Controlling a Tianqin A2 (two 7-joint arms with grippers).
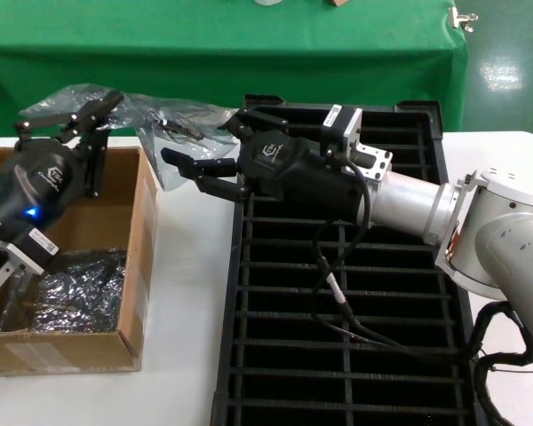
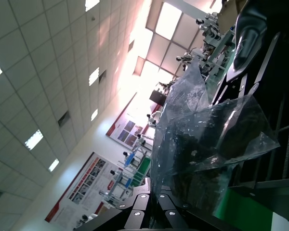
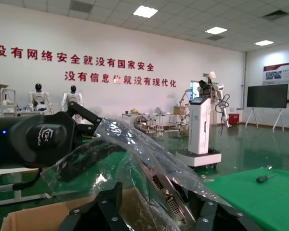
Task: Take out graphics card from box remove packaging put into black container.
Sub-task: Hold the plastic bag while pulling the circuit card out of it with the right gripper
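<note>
My left gripper is raised over the far edge of the brown box and is shut on one end of the silvery packaging. The bag stretches across to my right gripper, which is open with its fingers on either side of the bag's other end. The graphics card is inside the bag, its silver bracket and ports between the right gripper's spread fingers. In the left wrist view the bag runs up from the closed left gripper. The black container lies under my right arm.
Several shiny bagged bundles lie in the box. A green-covered table stands behind the white table. My right arm's cable hangs over the container's slots.
</note>
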